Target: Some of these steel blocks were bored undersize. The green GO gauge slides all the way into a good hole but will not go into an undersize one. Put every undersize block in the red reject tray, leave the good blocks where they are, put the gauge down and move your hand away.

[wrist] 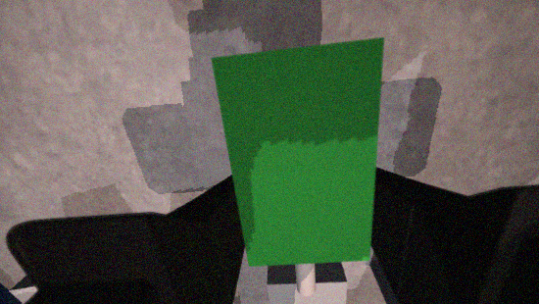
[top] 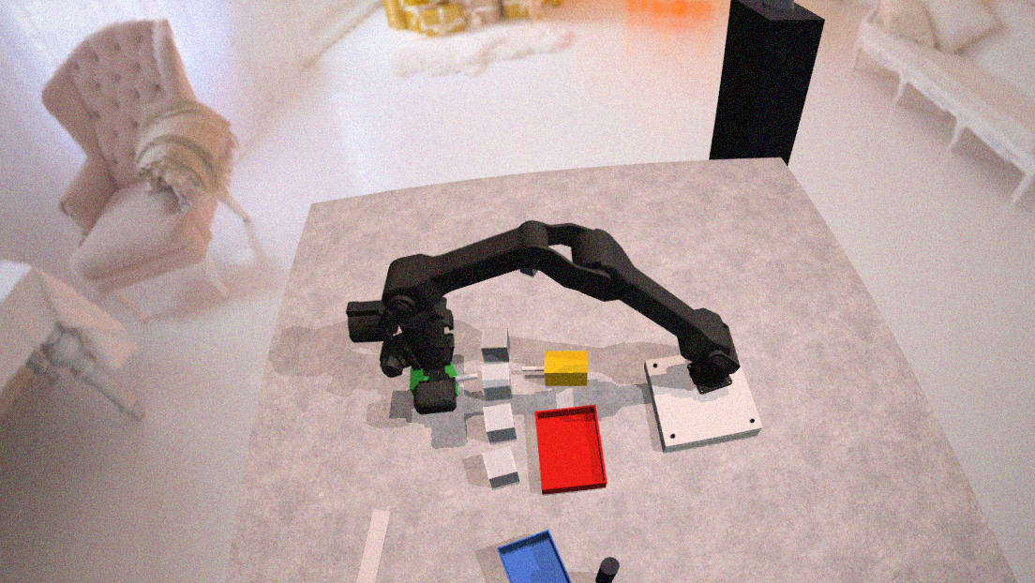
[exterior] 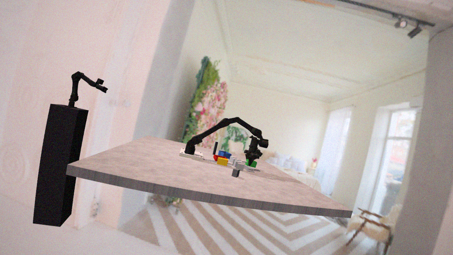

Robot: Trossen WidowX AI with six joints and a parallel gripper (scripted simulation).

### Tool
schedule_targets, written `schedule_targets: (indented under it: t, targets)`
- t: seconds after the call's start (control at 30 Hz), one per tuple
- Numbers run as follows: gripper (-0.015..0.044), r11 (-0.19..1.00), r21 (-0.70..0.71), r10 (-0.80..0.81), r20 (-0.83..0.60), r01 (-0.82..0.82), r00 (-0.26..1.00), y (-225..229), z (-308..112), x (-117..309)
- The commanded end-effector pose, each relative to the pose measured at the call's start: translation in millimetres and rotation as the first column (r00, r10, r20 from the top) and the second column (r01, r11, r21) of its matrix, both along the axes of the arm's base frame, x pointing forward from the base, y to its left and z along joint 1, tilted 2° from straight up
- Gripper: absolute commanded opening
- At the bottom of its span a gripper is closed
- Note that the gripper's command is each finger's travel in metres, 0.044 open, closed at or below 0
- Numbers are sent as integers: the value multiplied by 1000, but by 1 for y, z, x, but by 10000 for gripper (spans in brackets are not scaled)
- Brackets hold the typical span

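"Spanning the view from above, what surface carries the work?"

"A mottled grey-pink table (top: pixel 832 325) (exterior: pixel 126 164), with a tufted armchair (top: pixel 127 137) and a pale bench (top: pixel 955 108) beyond it. The exterior view adds a flowered panel (exterior: pixel 212 101), a bright window (exterior: pixel 401 136), a striped floor (exterior: pixel 221 224) and a black pedestal (exterior: pixel 60 164) (top: pixel 767 86) bearing a second arm (exterior: pixel 75 85)."

"And the hand?"

"The gripper (top: pixel 434 378) (exterior: pixel 251 162) (wrist: pixel 296 171) is clamped on the green gauge (top: pixel 421 378) (exterior: pixel 252 163) (wrist: pixel 304 147). Its pale pin (top: pixel 467 376) (wrist: pixel 306 281) points at the second block (top: pixel 496 381) of a row of four; whether they touch cannot be told. The yellow gauge (top: pixel 565 367) (exterior: pixel 222 161) lies across the row, near the red tray (top: pixel 538 452) (exterior: pixel 216 157)."

"Which parts are obscured?"

"Seen from above, the arm (top: pixel 477 261) (exterior: pixel 210 131) mostly covers a small dark block (top: pixel 529 271) (exterior: pixel 235 172), and the gripper hides much of the green gauge. The lower edge crops the blue tray (top: pixel 522 539) (exterior: pixel 224 154), a black post (top: pixel 607 568) (exterior: pixel 215 147) and a pale strip (top: pixel 373 546). The exterior view crowds the row together; the bores cannot be made out in any view"
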State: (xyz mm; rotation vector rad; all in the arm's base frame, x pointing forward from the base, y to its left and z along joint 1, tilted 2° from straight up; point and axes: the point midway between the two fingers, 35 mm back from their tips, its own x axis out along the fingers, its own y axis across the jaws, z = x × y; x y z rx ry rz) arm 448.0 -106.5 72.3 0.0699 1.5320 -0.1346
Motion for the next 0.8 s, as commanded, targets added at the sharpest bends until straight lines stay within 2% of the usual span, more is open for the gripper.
schedule_targets:
  t: [0.0,0.13,0.33,0.57,0.77]
  targets:
    - [0,1000,-1,0,4,0,1000,0,11,0]
    - [0,1000,-1,6,5,-6,1000,10,16,1]
    - [0,999,-2,52,21,-52,998,84,47,7]
    - [0,999,-2,53,22,-53,998,86,48,7]
    - [0,999,-1,53,22,-53,998,90,33,7]
